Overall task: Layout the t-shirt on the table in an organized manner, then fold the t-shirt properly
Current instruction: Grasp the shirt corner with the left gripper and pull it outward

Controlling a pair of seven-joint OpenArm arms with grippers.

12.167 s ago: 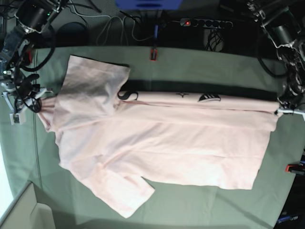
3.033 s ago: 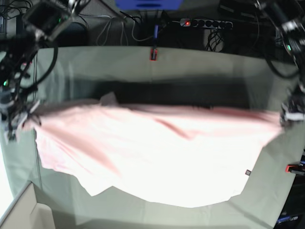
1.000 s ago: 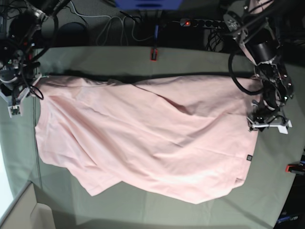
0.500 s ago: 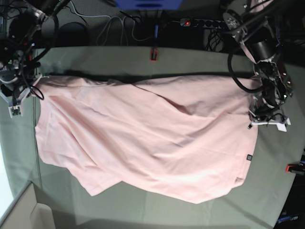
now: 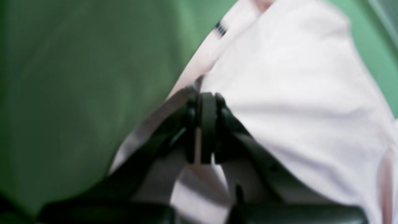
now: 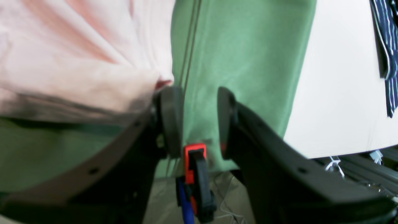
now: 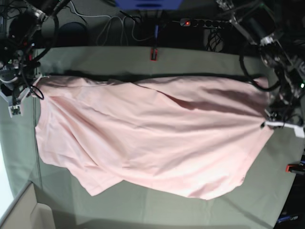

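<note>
Two arms are seen at the two short ends of the green surface [image 7: 143, 59], and the big pink t-shirt [image 7: 152, 138] is spread out between them, lying across most of the middle. The shirt's edge at the right side of the base view is pinched tight by the left pincer [image 5: 200, 129], with a thin bit of pink cloth squeezed between its black pads. The cloth is pulled into long wrinkles toward that pinch. The right pincer [image 6: 194, 119] is held apart, with nothing between its fingers, and one finger [image 6: 169, 115] is just beside the shirt's corner. A red clamp [image 6: 196, 161] is seen under it at the surface's edge. Another red clamp [image 7: 153, 53] is fixed at the far edge. A black power strip [image 7: 206, 23] and loose cables [image 7: 119, 26] are lying behind the surface. A pale box [image 7: 21, 212] is tucked at the near corner.
</note>
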